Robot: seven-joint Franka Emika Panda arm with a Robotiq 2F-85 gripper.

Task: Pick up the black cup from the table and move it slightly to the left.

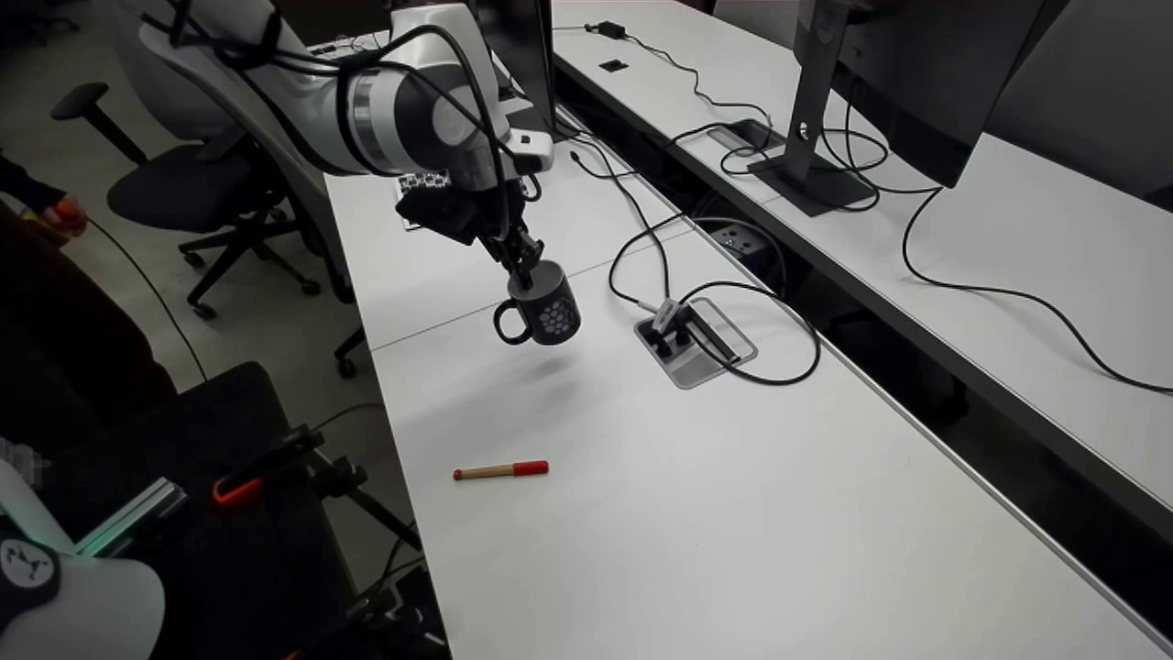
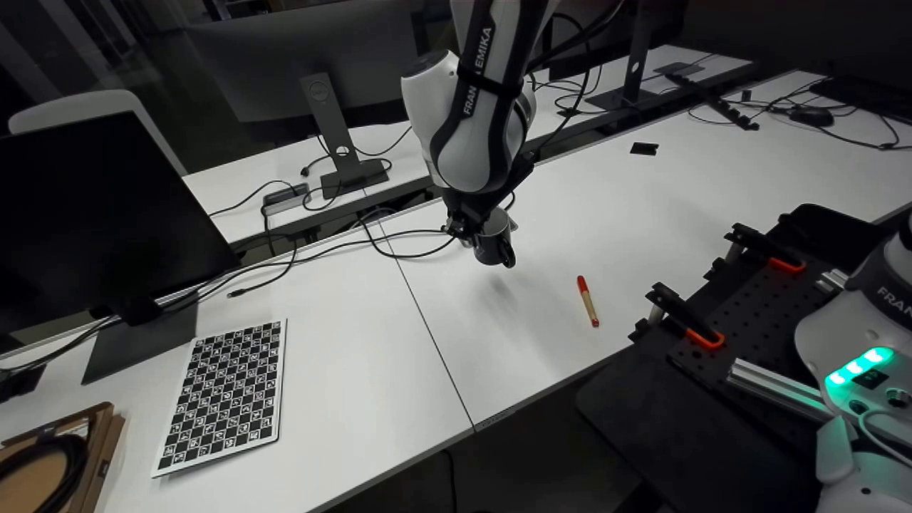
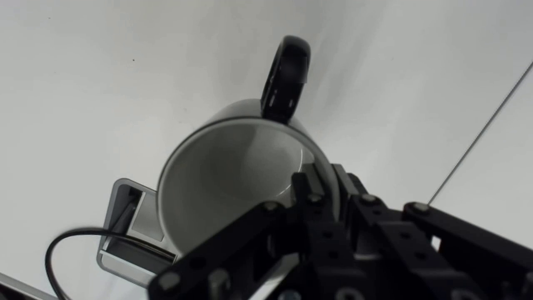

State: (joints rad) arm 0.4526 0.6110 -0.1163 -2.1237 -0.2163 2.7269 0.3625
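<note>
We see gripper (image 3: 327,177) pinching blk mug (image 1: 553,316) by its rim above white tbl (image 1: 696,513); we read "FRAN" & "EMIKA" on Franka arm (image 2: 467,142).

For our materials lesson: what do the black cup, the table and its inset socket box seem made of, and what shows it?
The black cup: probably glazed ceramic, glossy; its handle shows small bright highlights. The table: perhaps white laminate, smooth, low in sheen, with no visible grain. The socket box: possibly satin metal, from its silvery surround, though plastic could look alike.
</note>
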